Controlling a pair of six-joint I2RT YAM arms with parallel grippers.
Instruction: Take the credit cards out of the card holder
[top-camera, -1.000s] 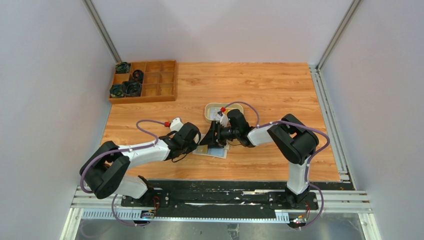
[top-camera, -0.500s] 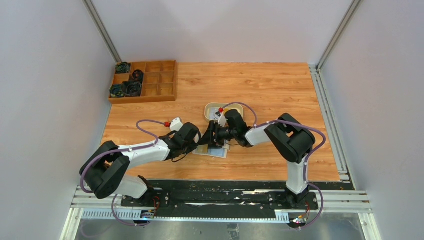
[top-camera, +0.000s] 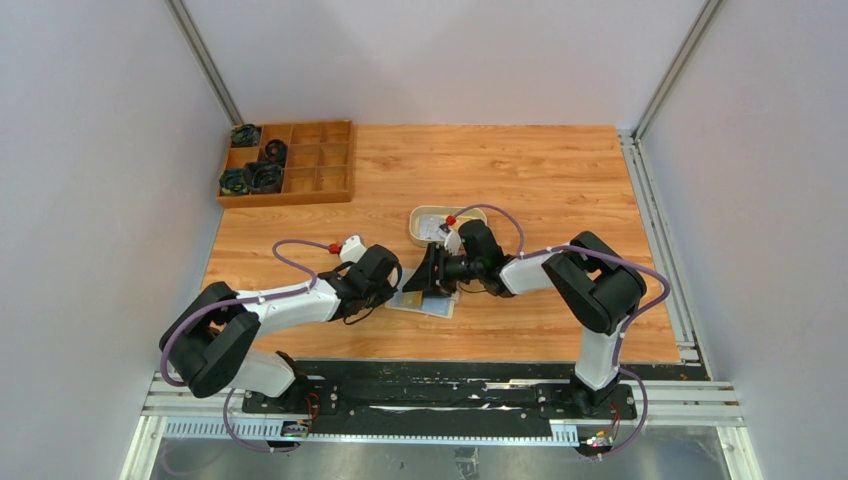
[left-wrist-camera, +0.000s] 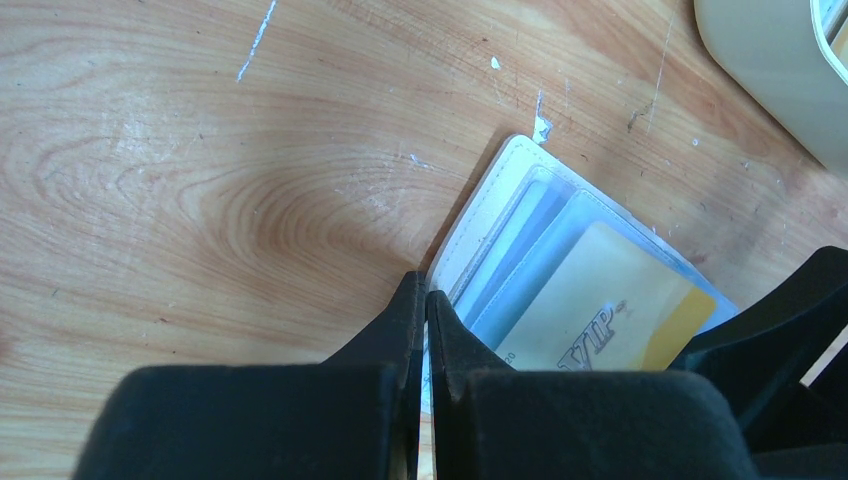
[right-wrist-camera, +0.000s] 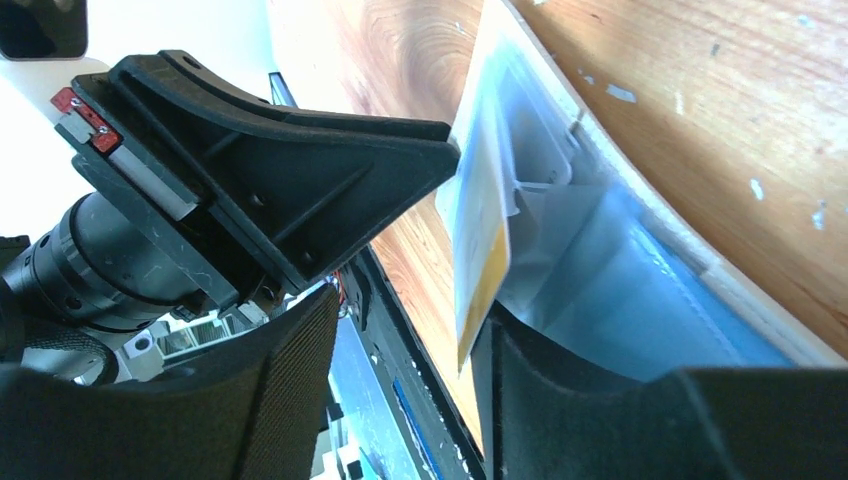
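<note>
Plainly one yellow card (left-wrist-camera: 600, 305), one wallet (left-wrist-camera: 478, 215)

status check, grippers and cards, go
Left gripper shut, tips at card holder edge. Right gripper open astride yellow card, one end lifted. Tray beyond, apart.

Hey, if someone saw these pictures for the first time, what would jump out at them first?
Both arms meet at mid-table over the opened card holder. The left gripper, shut, presses on its edge, and the right gripper has its open fingers on either side of a yellow card sticking out of a pocket. After that, the wooden compartment box at the far left corner.
</note>
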